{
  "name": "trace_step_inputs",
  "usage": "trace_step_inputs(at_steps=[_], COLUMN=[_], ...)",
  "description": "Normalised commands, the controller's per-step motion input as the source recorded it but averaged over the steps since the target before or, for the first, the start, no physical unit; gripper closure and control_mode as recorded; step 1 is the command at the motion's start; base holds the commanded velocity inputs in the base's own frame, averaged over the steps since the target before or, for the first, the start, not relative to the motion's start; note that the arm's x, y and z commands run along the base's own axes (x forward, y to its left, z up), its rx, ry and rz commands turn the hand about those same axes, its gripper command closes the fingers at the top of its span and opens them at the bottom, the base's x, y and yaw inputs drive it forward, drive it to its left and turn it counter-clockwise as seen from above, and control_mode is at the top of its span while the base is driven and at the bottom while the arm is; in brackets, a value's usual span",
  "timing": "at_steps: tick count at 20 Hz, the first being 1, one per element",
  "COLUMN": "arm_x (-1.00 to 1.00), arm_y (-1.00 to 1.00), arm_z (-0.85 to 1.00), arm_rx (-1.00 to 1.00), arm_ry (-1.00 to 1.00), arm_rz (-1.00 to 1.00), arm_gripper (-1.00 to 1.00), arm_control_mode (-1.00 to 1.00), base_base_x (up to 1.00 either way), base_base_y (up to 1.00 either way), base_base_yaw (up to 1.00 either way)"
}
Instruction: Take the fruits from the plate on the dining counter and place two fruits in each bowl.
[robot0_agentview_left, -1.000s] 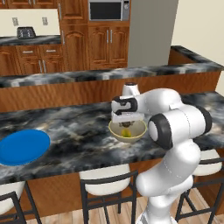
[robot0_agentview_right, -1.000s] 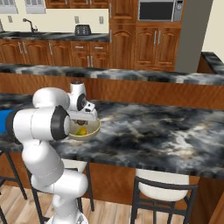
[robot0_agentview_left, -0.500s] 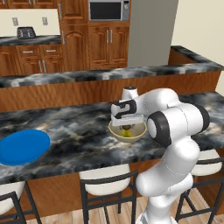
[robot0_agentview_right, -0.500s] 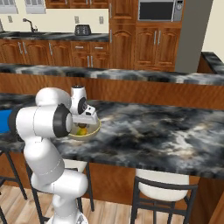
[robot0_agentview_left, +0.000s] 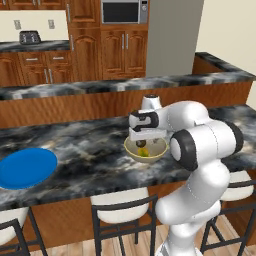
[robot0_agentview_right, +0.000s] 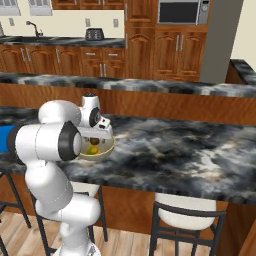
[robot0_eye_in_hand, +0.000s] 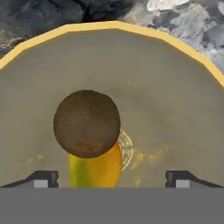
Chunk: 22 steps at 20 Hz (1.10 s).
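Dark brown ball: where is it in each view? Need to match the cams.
Left base view: dark brown ball inside the bowl, just under the hand, centre of picture.
Right base view: ball in that bowl, left of centre, beside the arm.
Hand view: ball left of centre, over the orange-green fruit.
Shared landmark: the bowl's cream rim.

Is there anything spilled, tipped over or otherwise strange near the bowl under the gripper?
Nothing stands out. The bowl sits upright on the dining counter, with a dark brown ball and an orange-green fruit inside. The blue plate lies flat.
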Motion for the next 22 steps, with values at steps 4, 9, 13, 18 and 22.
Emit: trace_step_inputs(at_steps=[4,9,13,18,22], arm_x=[-0.59,-1.0,-1.0,-1.0,-0.97], arm_y=[-0.23,-0.07,-0.01,0.0,-0.01], arm_z=[0.68,0.54,0.51,0.63,0.68], arm_rx=[0.02,0.01,0.0,0.0,0.0], arm_ry=[-0.01,-0.08,-0.1,-0.02,-0.07], arm_rz=[-0.02,-0.02,-0.01,-0.02,0.0], arm_gripper=[-1.0,-1.0,-1.0,-1.0,-1.0], arm_control_mode=[-1.0,-1.0,-1.0,-1.0,-1.0], base_base_x=[0.0,0.0,0.0,0.0,0.0], base_base_y=[0.0,0.0,0.0,0.0,0.0], base_base_yaw=[0.0,0.0,0.0,0.0,0.0])
